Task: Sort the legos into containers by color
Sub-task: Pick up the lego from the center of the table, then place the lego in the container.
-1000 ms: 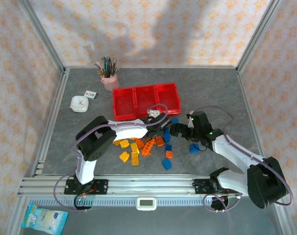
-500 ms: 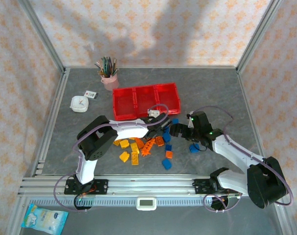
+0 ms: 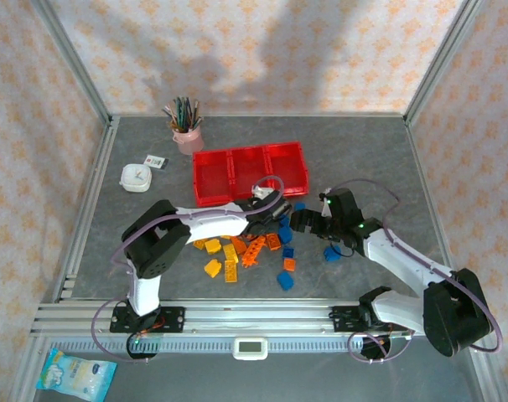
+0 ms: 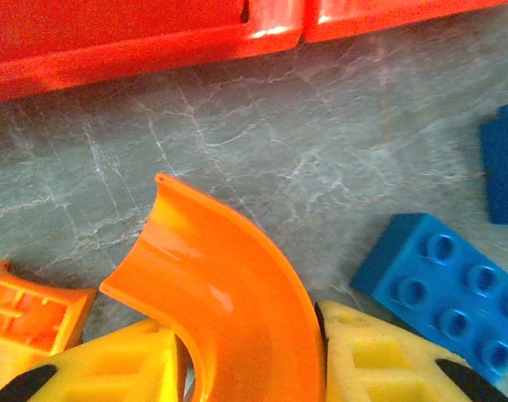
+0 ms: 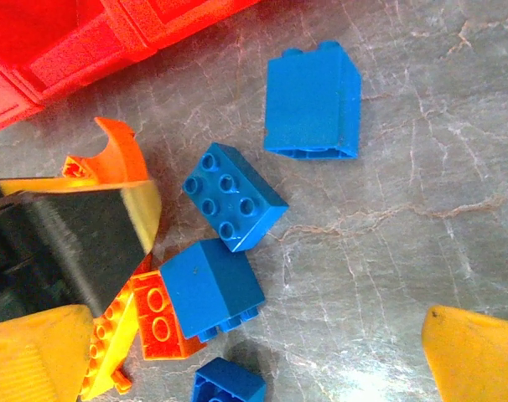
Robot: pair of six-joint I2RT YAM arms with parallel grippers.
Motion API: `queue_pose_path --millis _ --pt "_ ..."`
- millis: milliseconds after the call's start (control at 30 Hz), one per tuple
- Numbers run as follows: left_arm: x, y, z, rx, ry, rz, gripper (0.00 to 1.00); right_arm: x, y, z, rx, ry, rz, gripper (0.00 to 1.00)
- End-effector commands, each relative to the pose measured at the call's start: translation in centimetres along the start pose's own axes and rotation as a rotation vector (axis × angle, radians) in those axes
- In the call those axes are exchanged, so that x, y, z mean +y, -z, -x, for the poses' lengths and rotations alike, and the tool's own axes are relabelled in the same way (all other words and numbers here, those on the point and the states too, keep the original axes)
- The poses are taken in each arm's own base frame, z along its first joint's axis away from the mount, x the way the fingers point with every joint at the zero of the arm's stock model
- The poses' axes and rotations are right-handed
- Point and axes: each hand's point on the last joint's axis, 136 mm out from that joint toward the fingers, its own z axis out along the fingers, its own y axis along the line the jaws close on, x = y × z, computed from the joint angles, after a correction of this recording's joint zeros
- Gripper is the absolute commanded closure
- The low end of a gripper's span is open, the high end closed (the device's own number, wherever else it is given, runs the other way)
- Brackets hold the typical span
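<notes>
My left gripper (image 4: 246,381) is shut on the curved orange piece (image 4: 229,293), which sticks out between its yellow fingers (image 4: 380,360) just short of the red bins (image 4: 153,42). In the top view this gripper (image 3: 273,209) sits just in front of the bins (image 3: 250,172). My right gripper (image 5: 254,360) stands open just right of it, over several blue bricks (image 5: 210,289), and the left gripper with the curved piece (image 5: 116,151) is at its left. Orange and yellow bricks (image 3: 233,251) lie scattered in front of the bins.
A pink cup of pens (image 3: 187,134) stands behind the bins at the left. A white round timer (image 3: 137,177) lies further left. One blue brick (image 3: 332,251) rests under the right arm. The table's front rail (image 3: 237,314) runs along the near edge.
The left arm's elbow has swung out to the left and its gripper has edged slightly toward the bins with the curved piece. The right arm has barely moved.
</notes>
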Motion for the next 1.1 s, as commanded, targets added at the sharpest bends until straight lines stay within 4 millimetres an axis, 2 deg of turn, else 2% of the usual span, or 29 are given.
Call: queue_pose_path --millis 0,200,333,433,567,633,700,900,1067 --pt "-0.6 2.7 1.1 -0.031 0.007 -0.067 0.67 1.0 1.2 1.6 -0.046 0.027 0.009 0.0" --pt "0.7 6.6 3.3 -0.119 0.022 -0.059 0.67 2.9 2.2 2.5 -0.05 0.05 0.07 0.0" --pt "3.1 9.8 6.2 -0.237 0.03 0.007 0.67 4.8 2.4 3.3 -0.066 0.074 0.119 0.0" --pt "5.9 10.4 8.1 -0.27 0.053 0.066 0.67 6.8 2.2 4.0 -0.087 0.094 0.167 0.0" --pt "10.1 10.3 10.6 -0.307 0.1 0.153 0.67 9.8 2.1 5.2 -0.135 0.114 0.235 0.0" --pt "12.0 9.9 12.0 -0.333 0.111 0.192 0.67 11.1 1.2 5.5 -0.134 0.115 0.268 0.0" --pt "13.1 9.4 13.2 -0.339 0.125 0.203 0.67 12.1 0.8 6.2 -0.154 0.114 0.286 0.0" --pt "16.3 6.3 16.0 -0.337 0.158 0.268 0.68 13.0 -0.3 7.9 -0.193 0.092 0.292 0.0" --pt "17.5 3.4 17.4 -0.287 0.141 0.302 0.66 13.1 -1.0 8.3 -0.186 0.091 0.282 0.0"
